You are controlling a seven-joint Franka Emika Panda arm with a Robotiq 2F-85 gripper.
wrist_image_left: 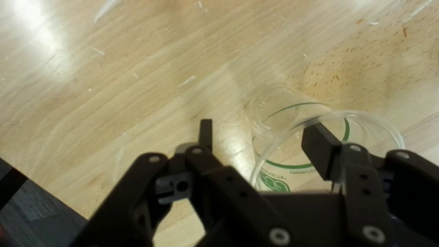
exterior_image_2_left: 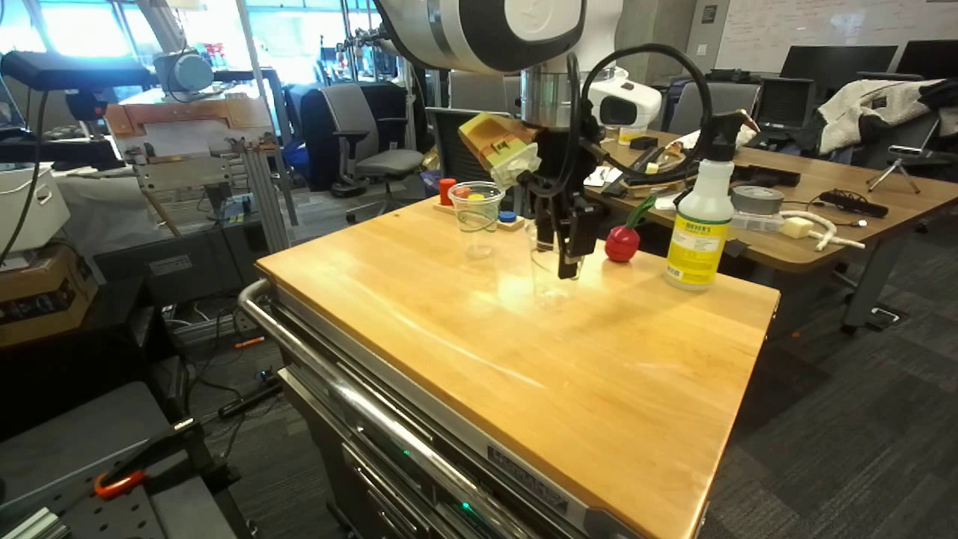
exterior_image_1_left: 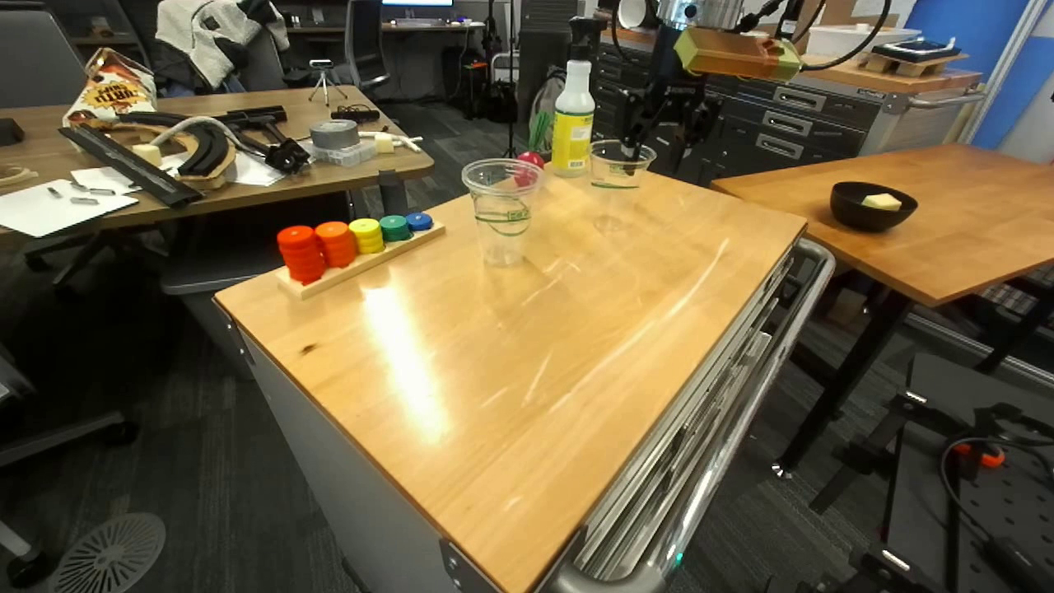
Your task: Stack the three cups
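Straddling the wall of a clear plastic cup with the Robotiq gripper spread wide and one finger inside, near another clear plastic cup.

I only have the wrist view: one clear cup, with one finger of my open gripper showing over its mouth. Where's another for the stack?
Observer: In both exterior views another clear cup stands upright, nearer the ring rack than the cup at your gripper is.
Operator: Anything tall on this tabletop that I should mind?
Observer: Yes, a yellow-labelled spray bottle stands on it, apart from the gripper.
Operator: Does a third one stand anywhere alone?
Observer: None that I can see. The exterior views show just two standing spots, and I can't tell whether the clear cup by the ring rack is really two nested.
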